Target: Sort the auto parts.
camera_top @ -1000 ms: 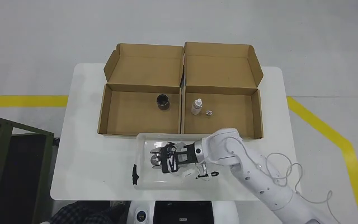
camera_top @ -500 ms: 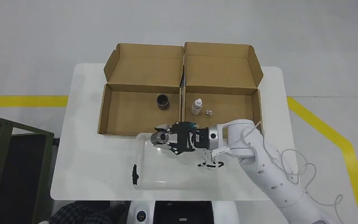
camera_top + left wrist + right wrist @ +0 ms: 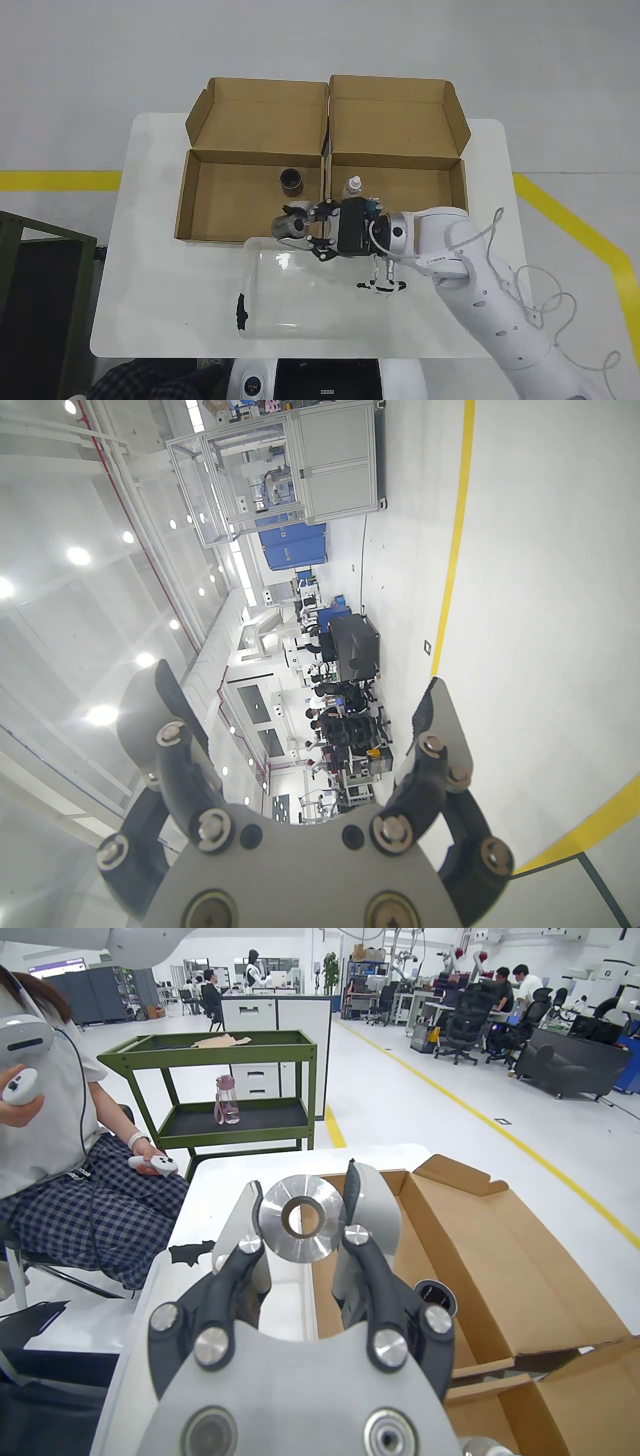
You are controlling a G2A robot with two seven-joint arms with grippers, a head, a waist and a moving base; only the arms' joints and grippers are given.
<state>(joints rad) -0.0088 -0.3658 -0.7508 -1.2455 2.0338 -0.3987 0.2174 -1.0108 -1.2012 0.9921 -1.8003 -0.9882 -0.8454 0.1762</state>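
My right gripper (image 3: 302, 1213) is shut on a shiny metal ring (image 3: 302, 1225) with a centre hole. In the top view that gripper (image 3: 292, 226) holds the metal ring (image 3: 283, 228) over the near wall of the left cardboard box (image 3: 205, 200), above the far edge of the clear plastic tray (image 3: 300, 310). A dark cylindrical part (image 3: 291, 181) lies in the left box. A small white bottle (image 3: 352, 189) and a small metal piece (image 3: 374, 200) lie in the right cardboard box (image 3: 440, 200). My left gripper (image 3: 305, 725) points out into the room, open, with nothing between its fingers.
A black flat part (image 3: 240, 311) lies at the tray's left edge, also seen from the right wrist (image 3: 192, 1252). A small black clip (image 3: 380, 286) hangs from my right arm over the tray's right side. Both box lids stand open at the back. A green cart (image 3: 215, 1093) stands off the table.
My right gripper has lifted the metal ring out of the tray and carried it away from the robot, to the near wall of the left box.
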